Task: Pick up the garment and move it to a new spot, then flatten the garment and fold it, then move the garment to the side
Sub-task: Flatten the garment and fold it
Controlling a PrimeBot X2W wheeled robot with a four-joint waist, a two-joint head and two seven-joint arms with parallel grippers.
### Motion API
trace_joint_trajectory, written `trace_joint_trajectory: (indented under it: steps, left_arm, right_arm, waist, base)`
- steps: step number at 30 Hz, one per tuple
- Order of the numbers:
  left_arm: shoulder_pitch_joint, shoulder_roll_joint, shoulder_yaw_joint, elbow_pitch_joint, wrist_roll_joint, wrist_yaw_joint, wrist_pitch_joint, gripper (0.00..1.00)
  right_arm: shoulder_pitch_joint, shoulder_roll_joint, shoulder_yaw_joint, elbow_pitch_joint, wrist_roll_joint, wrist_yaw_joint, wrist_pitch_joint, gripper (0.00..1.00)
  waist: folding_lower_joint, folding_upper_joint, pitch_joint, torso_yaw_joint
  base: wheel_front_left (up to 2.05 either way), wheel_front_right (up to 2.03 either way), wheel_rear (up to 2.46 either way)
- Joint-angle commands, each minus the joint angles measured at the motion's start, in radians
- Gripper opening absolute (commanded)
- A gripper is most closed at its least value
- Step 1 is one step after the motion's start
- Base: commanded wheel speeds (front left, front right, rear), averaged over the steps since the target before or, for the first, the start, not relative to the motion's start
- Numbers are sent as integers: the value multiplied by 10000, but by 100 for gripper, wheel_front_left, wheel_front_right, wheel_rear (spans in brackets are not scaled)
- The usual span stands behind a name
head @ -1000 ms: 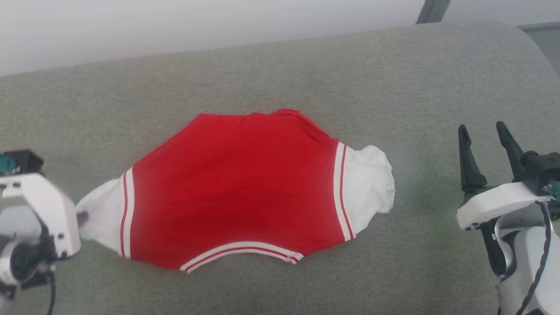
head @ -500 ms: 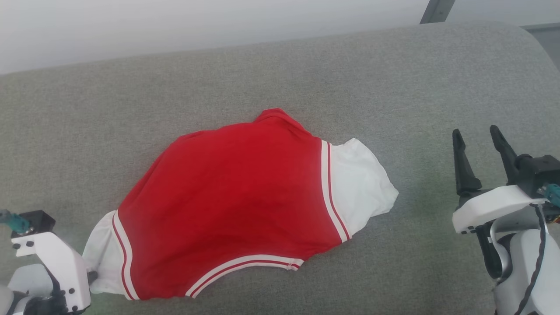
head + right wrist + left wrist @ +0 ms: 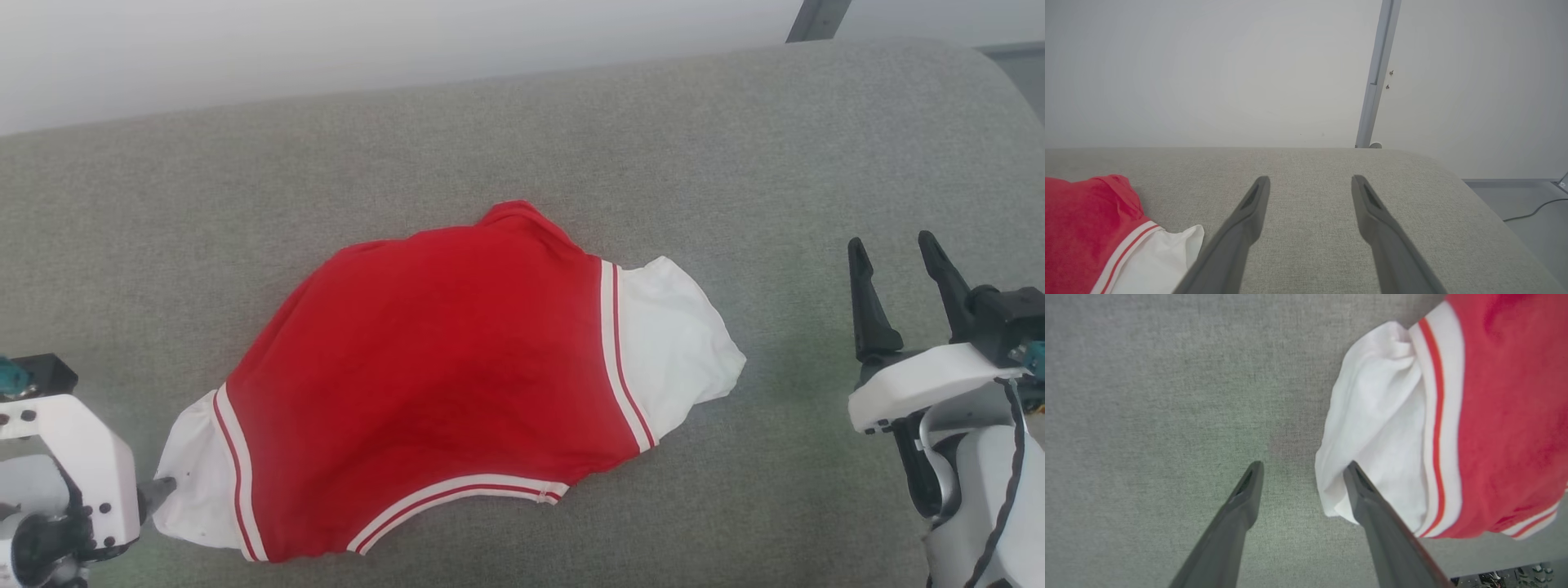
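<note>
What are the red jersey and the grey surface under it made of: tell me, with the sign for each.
The garment: soft matte knit cloth, perhaps cotton or polyester; it drapes and creases at the white sleeve. The grey surface: woven upholstery fabric, probably over padding; fine speckled weave, rounded far edge.

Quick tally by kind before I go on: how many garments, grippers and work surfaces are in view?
garment: 1
grippers: 2 (left gripper, right gripper)
grey padded surface: 1
Total: 4
</note>
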Motion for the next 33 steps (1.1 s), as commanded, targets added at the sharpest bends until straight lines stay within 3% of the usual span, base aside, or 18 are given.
trace_joint_trajectory:
  steps: [1,12,13,14,15,16,20,26,33]
  left_arm:
    - [-167,-28,-94,51,99,0,137,100]
    - [-1239,-590,-734,1678,369,-555,384,99]
    - [-1317,-683,-797,1887,352,-644,423,81]
    - [-1433,-790,-843,2083,370,-706,399,48]
    - [-1523,-910,-879,2252,330,-815,383,0]
    - [-1646,-1089,-960,2478,254,-1130,305,0]
    - [-1800,-1338,-1035,2817,209,-1492,146,0]
    - [-2132,-1732,-1237,2953,330,-1792,-41,0]
    - [-2622,-2056,-1466,2901,542,-1985,-118,0]
  right_arm:
    - [-117,24,20,-30,56,-3,-32,100]
    - [-203,-107,320,-64,211,-2,226,100]
    - [-202,-140,400,-55,278,-2,308,100]
    - [-215,-185,513,-45,373,-3,380,100]
    - [-213,-230,744,-54,512,-3,506,100]
    - [-143,-369,1186,-94,821,-3,818,100]
    - [-59,-867,2270,-204,1833,-2,1757,100]
    - [-130,-1692,3350,-445,3083,-2,3516,100]
    - [-597,-2116,3848,-140,3922,-2,5517,100]
  waist:
    - [0,0,31,-15]
    - [0,0,347,-155]
    - [0,0,372,-175]
    - [0,0,395,-190]
    - [0,0,415,-203]
    - [0,0,443,-218]
    - [0,0,462,-163]
    - [0,0,488,187]
    - [0,0,704,629]
  base:
    - [0,0,0]
    - [0,0,0]
    - [0,0,0]
    - [0,0,0]
    - [0,0,0]
    - [0,0,0]
    - [0,0,0]
    - [0,0,0]
    - [0,0,0]
